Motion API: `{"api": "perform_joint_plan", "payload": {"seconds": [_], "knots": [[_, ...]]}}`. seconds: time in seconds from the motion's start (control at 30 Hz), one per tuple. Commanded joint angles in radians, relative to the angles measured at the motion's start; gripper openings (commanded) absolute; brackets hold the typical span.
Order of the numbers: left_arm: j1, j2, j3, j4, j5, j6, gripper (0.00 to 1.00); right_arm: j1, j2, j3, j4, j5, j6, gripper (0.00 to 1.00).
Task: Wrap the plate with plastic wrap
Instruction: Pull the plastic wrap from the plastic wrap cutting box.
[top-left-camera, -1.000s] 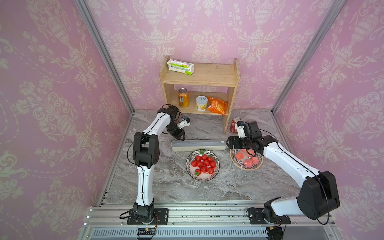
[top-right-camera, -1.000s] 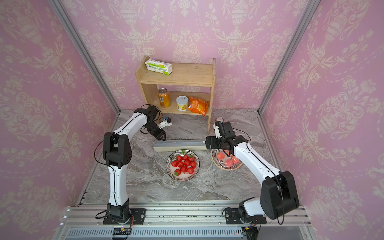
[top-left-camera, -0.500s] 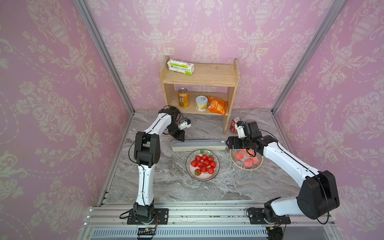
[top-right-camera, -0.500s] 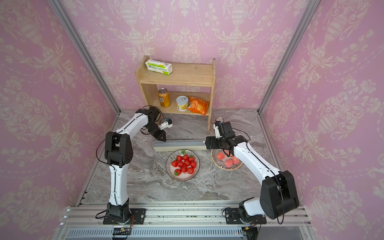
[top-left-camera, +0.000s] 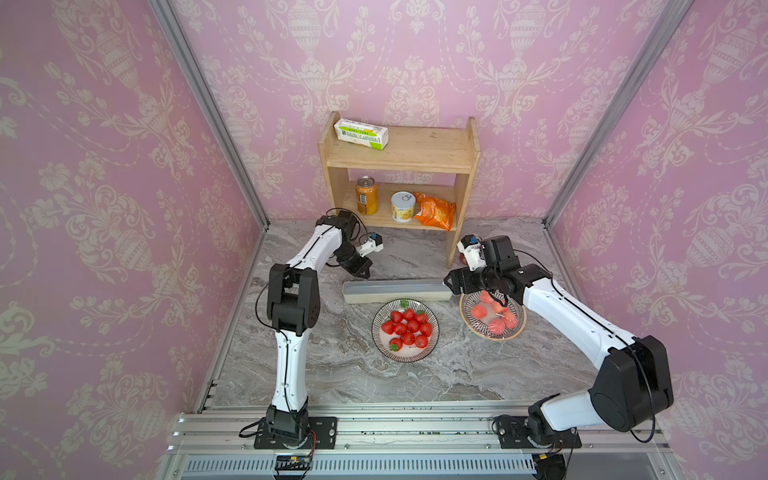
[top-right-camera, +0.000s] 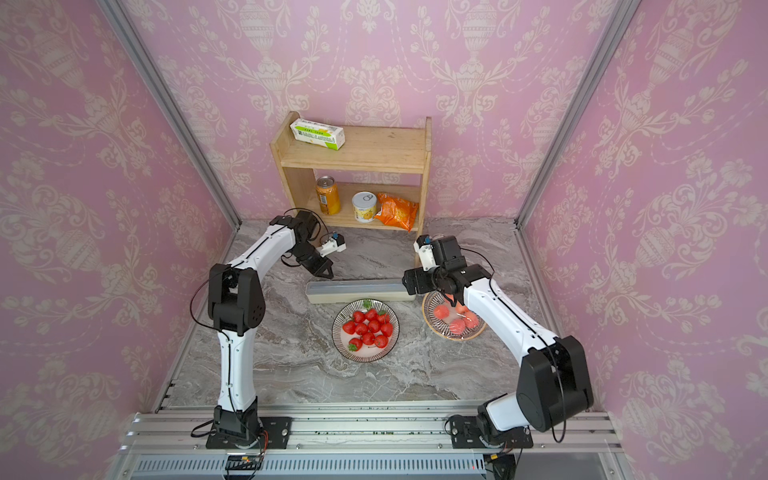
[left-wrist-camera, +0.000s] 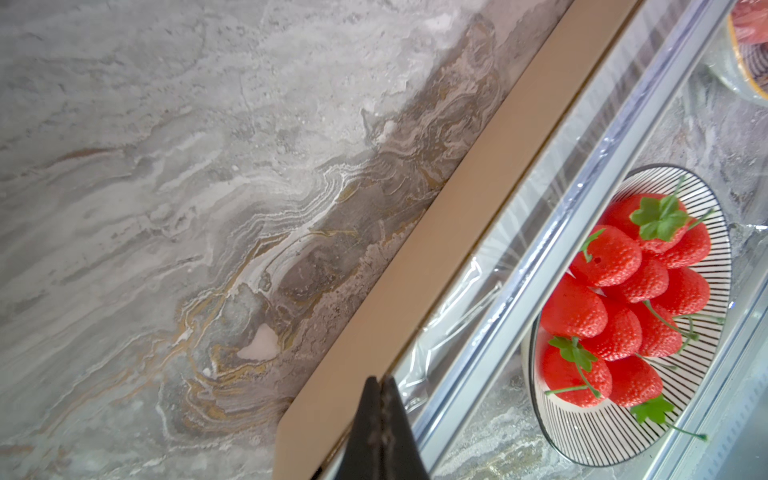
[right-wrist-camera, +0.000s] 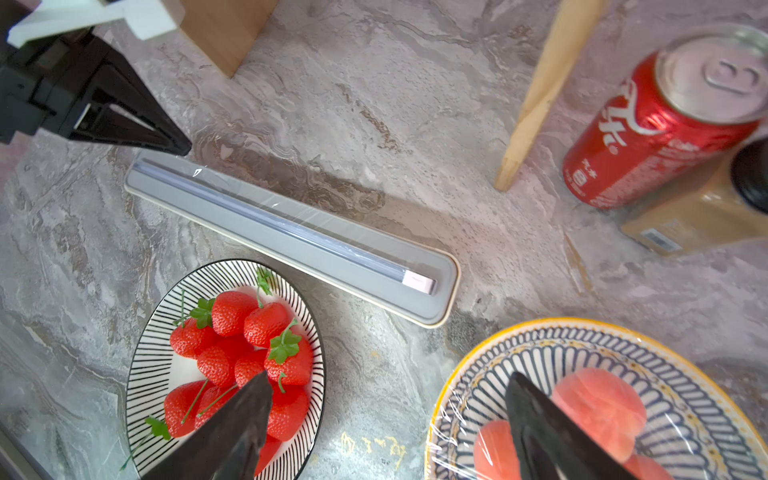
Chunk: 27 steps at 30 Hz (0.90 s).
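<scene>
The plate (top-left-camera: 409, 354) (top-right-camera: 368, 354), striped and piled with strawberries, sits mid-table with no film over it. Just behind it lies the plastic wrap dispenser box (top-left-camera: 397, 289) (top-right-camera: 359, 289) (right-wrist-camera: 291, 237). My left gripper (top-left-camera: 365, 272) (top-right-camera: 328, 274) (left-wrist-camera: 380, 379) is shut at the box's left end. Its tips sit beside the crinkled film (left-wrist-camera: 453, 311), and I see no film between them. My right gripper (top-left-camera: 448, 283) (top-right-camera: 406, 282) (right-wrist-camera: 388, 376) hangs open off the box's right end, above the bare table between the two plates.
A patterned plate of peaches (top-left-camera: 469, 322) (right-wrist-camera: 540, 345) covered in film sits under the right arm. A wooden shelf (top-left-camera: 399, 166) at the back holds a carton, cans and a snack bag. A red cola can (right-wrist-camera: 665, 116) and a brown bottle with a black cap stand by its leg.
The left gripper's jaws have gone from partly open to shut at the box's left end. The right arm has hardly moved.
</scene>
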Motion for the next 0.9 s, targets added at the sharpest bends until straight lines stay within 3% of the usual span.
{"api": "perform_joint_plan", "payload": {"seconds": [0.0, 0.1, 0.23, 0.27, 0.37, 0.53, 0.87], "knots": [[0.017, -0.071, 0.006, 0.019, 0.080, -0.008, 0.00, 0.057, 0.040, 0.020, 0.037, -0.079, -0.280, 0.88], [0.020, -0.075, 0.006, 0.015, 0.079, -0.006, 0.00, 0.103, 0.084, 0.079, 0.071, -0.110, -0.436, 0.88], [0.035, -0.090, -0.016, 0.016, 0.072, -0.006, 0.00, 0.127, 0.187, 0.182, 0.042, -0.125, -0.483, 0.82], [0.040, -0.098, -0.029, 0.020, 0.066, -0.008, 0.04, 0.133, 0.213, 0.211, 0.029, -0.130, -0.486, 0.82], [0.052, -0.133, -0.076, 0.043, 0.045, -0.006, 0.34, 0.156, 0.271, 0.266, 0.008, -0.123, -0.506, 0.81], [0.068, -0.192, -0.176, 0.107, 0.037, 0.005, 0.56, 0.169, 0.310, 0.301, 0.016, -0.117, -0.496, 0.82], [0.058, -0.120, -0.190, 0.127, 0.058, 0.000, 0.59, 0.175, 0.319, 0.312, 0.019, -0.109, -0.478, 0.82]]}}
